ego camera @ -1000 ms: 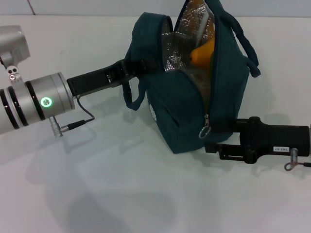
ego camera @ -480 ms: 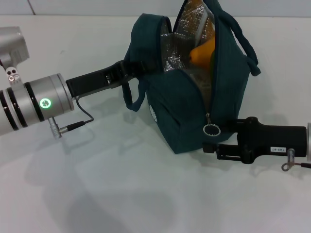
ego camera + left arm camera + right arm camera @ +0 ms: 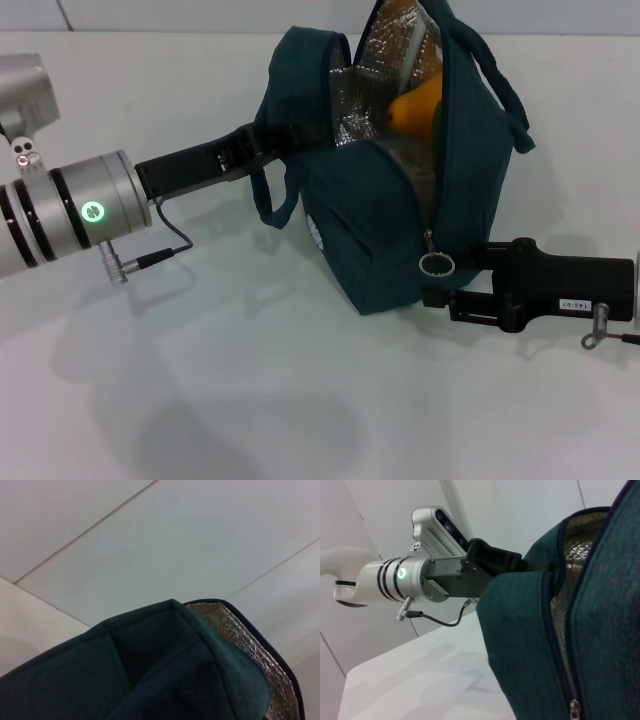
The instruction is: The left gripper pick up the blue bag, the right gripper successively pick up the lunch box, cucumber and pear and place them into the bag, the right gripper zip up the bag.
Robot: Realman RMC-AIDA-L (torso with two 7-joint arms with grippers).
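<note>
1. The bag [image 3: 385,215] stands on the white table [image 3: 230,380], tilted, its mouth unzipped along the top and partway down the near side, silver lining [image 3: 375,80] showing.
2. The pear [image 3: 415,108] lies inside the bag, its yellow-orange skin visible through the opening near the top. The lunch box and cucumber cannot be made out.
3. The left gripper [image 3: 285,138] reaches in from the left and is clamped on the bag's left upper edge, beside a hanging loop handle [image 3: 268,200]. In the right wrist view its black fingers [image 3: 492,560] pinch the fabric rim.
4. The right gripper [image 3: 450,280] lies low at the bag's near right side, level with the table, its tips pressed against the fabric. Its fingers are apart.
5. The zipper's ring pull [image 3: 434,264] hangs at the lower end of the open zip, just beside the right gripper's tip; a grasp on it is not visible.
6. The second handle [image 3: 500,90] arches over the bag's right side.
</note>
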